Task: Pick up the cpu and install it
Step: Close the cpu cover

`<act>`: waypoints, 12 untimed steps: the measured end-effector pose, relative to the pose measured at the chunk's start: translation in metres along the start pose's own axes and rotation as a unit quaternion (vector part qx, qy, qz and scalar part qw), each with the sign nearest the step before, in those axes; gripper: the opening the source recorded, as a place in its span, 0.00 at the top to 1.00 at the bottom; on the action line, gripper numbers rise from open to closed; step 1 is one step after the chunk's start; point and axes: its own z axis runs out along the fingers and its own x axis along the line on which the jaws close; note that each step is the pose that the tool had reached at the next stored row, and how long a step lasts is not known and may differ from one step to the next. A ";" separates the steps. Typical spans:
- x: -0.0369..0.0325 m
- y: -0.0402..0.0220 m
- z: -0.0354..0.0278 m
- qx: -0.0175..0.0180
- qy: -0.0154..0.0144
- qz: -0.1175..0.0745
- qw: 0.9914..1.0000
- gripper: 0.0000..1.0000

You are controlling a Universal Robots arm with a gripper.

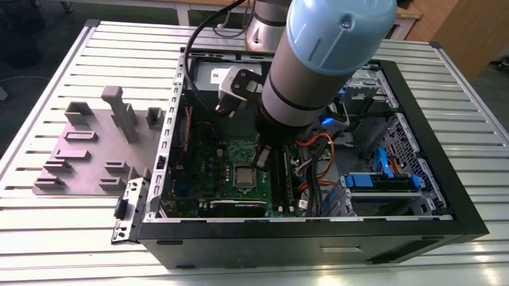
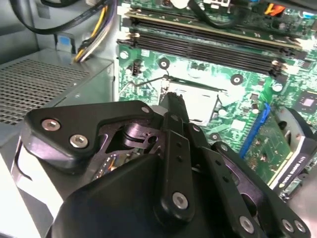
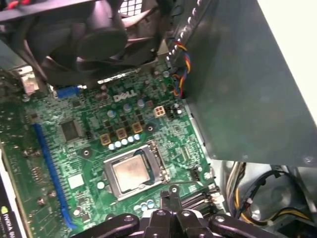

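— Where's the cpu from your hand?

— Seated in the motherboard socket, just beside my fingertips, square-on. I read the hand as pinched together, holding nothing.

I have the arm reaching steeply down from the far side, wrist nearly vertical. My gripper hangs low with its fingers drawn together and nothing between them.

Cpu in motherboard socket, inside case on table.
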 end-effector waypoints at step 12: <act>0.0070 0.0096 0.0061 -0.003 0.006 -0.006 1.000 0.89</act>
